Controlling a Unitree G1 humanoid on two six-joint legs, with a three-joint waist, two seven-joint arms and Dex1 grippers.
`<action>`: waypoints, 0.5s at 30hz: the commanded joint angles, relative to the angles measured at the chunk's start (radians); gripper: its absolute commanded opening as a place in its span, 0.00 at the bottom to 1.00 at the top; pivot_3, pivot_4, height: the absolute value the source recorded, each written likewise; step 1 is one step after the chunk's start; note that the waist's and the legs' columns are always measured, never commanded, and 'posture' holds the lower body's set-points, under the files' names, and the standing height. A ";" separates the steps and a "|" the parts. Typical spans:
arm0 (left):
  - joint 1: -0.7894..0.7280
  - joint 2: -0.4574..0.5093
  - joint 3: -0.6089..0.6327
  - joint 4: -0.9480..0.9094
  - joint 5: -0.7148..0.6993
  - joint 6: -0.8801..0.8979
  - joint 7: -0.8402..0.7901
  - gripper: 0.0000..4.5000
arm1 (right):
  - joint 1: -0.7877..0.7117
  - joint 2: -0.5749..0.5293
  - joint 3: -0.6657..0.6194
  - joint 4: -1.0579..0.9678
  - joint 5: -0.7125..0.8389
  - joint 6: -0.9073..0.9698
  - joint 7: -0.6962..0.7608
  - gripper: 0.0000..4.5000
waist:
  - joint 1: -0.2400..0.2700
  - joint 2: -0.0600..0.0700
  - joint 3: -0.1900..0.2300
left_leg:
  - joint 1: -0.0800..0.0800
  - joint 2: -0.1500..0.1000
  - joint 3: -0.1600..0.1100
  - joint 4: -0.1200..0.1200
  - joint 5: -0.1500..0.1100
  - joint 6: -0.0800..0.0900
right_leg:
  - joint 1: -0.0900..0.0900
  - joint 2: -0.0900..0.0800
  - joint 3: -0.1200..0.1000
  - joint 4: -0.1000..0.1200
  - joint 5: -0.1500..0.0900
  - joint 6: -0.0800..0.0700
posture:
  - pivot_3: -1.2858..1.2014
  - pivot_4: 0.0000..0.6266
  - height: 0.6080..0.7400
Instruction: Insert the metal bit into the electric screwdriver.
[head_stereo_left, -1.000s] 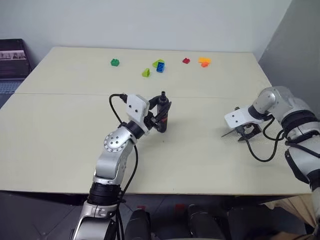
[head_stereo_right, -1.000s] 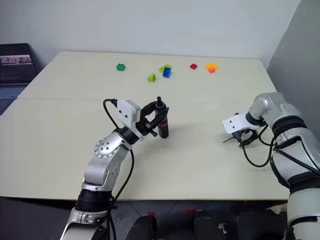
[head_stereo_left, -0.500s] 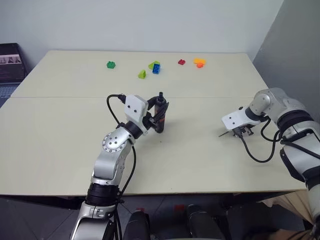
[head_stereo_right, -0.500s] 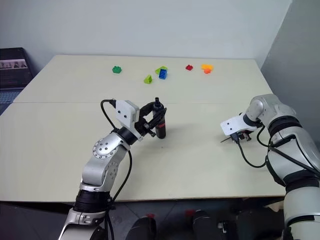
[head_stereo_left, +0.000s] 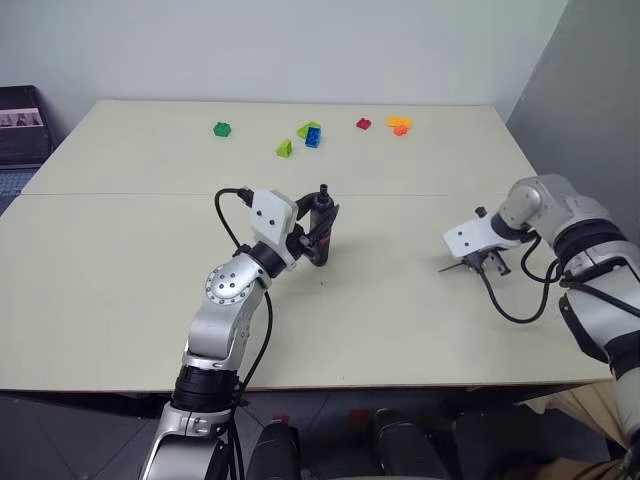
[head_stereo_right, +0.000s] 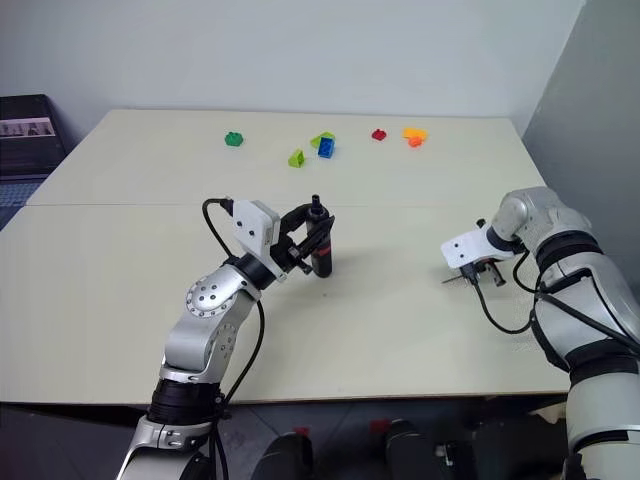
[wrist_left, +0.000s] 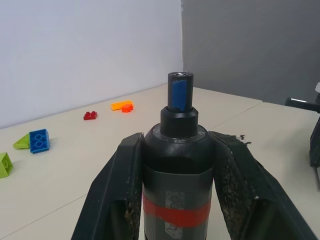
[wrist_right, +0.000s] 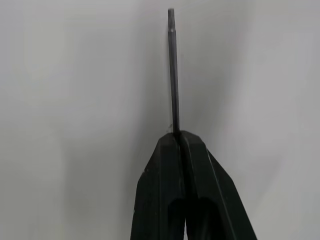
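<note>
The right gripper (wrist_right: 179, 137) has just closed on the metal bit (wrist_right: 173, 70), which juts past its fingertips near the table, while the left gripper (wrist_left: 175, 145) grips the upright screwdriver (wrist_left: 177, 165), so insertion can follow.

Even, bright, diffuse light falls on the table (head_stereo_left: 120, 260); shadows beneath the arms are faint and soft. No glare, and the far bricks (head_stereo_left: 313, 133) stay sharp.

Electric screwdriver (head_stereo_left: 320, 232) mid-table (head_stereo_left: 120, 260), metal bit (head_stereo_left: 452, 266) well right, seemingly just above it, toy bricks (head_stereo_left: 312, 133) behind
</note>
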 joint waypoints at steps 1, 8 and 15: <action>-0.048 -0.007 0.006 -0.037 -0.016 0.006 0.009 0.36 | -0.038 -0.010 -0.135 -0.081 0.150 0.031 0.086 0.00 | 0.000 0.001 0.001 | 0.000 0.000 0.000 0.000 0.000 0.000 | 0.000 0.000 0.000 0.000 0.000 0.000 | 0.52 0.24 1.00; -0.110 -0.057 0.018 -0.107 -0.079 0.079 0.043 0.36 | 0.114 -0.007 -0.368 -0.502 0.469 0.411 0.187 0.00 | 0.004 0.002 0.003 | -0.002 0.000 -0.001 -0.001 0.000 0.000 | -0.001 0.000 -0.001 -0.001 0.000 0.000 | 0.52 0.24 1.00; -0.065 -0.039 -0.022 -0.184 -0.178 0.156 -0.060 0.36 | 0.380 0.009 -0.609 -1.104 0.798 1.004 -0.017 0.00 | 0.010 0.003 0.003 | -0.011 0.000 -0.004 -0.002 0.000 0.000 | -0.009 0.000 -0.004 -0.002 0.000 0.000 | 0.52 0.24 1.00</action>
